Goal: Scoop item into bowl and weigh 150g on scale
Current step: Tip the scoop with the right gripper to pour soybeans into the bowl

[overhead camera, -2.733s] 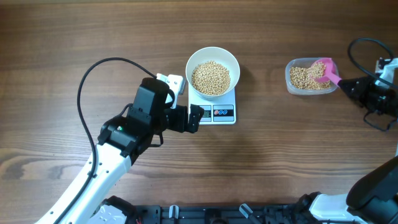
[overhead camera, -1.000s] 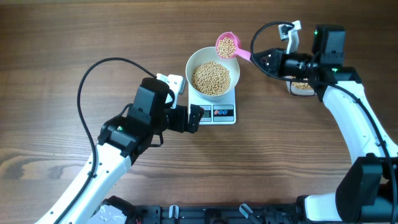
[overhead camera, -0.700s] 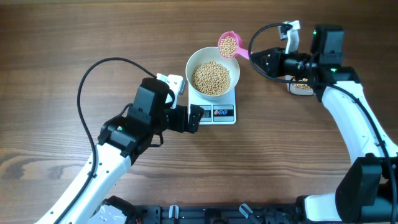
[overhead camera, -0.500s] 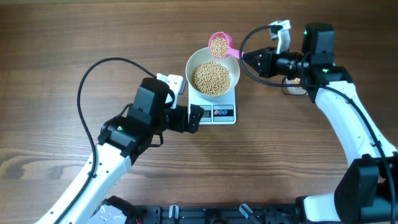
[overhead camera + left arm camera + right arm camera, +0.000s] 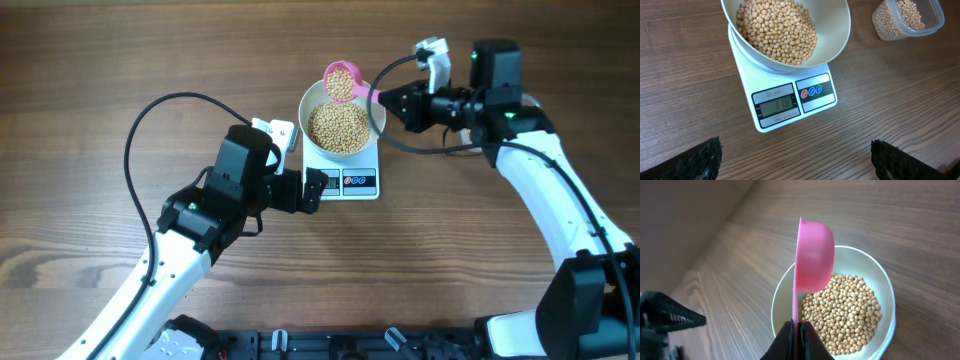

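beans [image 5: 777,30] are small, hard, round and loose, so they roll and bounce freely and cannot be pinched one by one; they need a scoop, poured slowly. nearest the robot, the left gripper [image 5: 795,160] hangs low over the counter [image 5: 100,120] with its fingers spread wide, holding nothing, its camera looking at the scale [image 5: 785,102], whose display seems to read a little over a hundred, so more is probably wanted. on the scale sits the bowl [image 5: 837,35], heaped with most of the beans; it looks light and stiff and could slide on the smooth platform if knocked. just past it, over the bowl's far rim, the right gripper [image 5: 796,330] is pressed together on the thin handle of the pink scoop [image 5: 341,82], which carries a load of beans. the grip on the handle's end is the sensible place, though a narrow plastic handle may twist. farther right, a clear tub [image 5: 907,20] holds the remaining beans.
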`<state>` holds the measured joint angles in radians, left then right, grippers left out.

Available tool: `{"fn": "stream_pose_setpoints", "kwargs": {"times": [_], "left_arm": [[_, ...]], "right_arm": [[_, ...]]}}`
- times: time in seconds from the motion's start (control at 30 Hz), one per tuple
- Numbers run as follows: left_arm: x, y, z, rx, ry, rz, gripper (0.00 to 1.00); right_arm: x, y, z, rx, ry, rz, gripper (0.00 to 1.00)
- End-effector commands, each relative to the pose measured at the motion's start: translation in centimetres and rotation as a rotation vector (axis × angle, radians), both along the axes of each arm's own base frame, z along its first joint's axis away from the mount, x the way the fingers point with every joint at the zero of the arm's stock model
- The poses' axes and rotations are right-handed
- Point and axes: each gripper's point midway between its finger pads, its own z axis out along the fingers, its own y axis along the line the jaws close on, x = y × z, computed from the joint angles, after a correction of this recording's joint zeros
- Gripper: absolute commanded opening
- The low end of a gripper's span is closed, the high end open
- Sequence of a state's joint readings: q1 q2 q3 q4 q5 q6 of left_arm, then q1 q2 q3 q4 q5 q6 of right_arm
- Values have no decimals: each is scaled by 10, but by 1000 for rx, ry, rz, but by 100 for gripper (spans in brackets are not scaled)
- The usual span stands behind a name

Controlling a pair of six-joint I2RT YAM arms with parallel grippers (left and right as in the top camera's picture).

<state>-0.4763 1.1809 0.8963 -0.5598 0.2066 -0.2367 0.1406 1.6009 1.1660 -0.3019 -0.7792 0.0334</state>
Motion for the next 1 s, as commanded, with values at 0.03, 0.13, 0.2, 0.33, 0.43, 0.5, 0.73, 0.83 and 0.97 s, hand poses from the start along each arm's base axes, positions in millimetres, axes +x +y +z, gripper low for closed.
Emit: {"fn": "stream_pose_setpoints", "kwargs": {"times": [0.03,0.13,0.2,0.33,0.43,0.5,0.73,0.83,0.97], "left_arm": [[0,0,3,11,-22,-14,100],[0,0,3,11,-22,-14,100],[0,0,3,11,-22,-14,100],[0,0,3,11,-22,-14,100],[0,0,3,11,-22,-14,100],[0,0,3,11,-22,-14,100],[0,0,3,11,-22,-14,100],[0,0,3,11,-22,-14,100],[0,0,3,11,-22,-14,100]], "right_arm": [[10,-2,-10,-112,-87,-3,4],[10,3,-8,-124,-114,9,4],[12,4,-11,-158,-122,-7,4],[13,9,-16,-234,-159,-10,4],[13,12,-22,-317,-204,5,4],[15,12,-25,-358,-213,-14,4],[12,13,-28,-384,-217,0,4],[10,8,-31,-420,-216,-2,4],[12,0,-28,-455,-221,-37,5]]}}
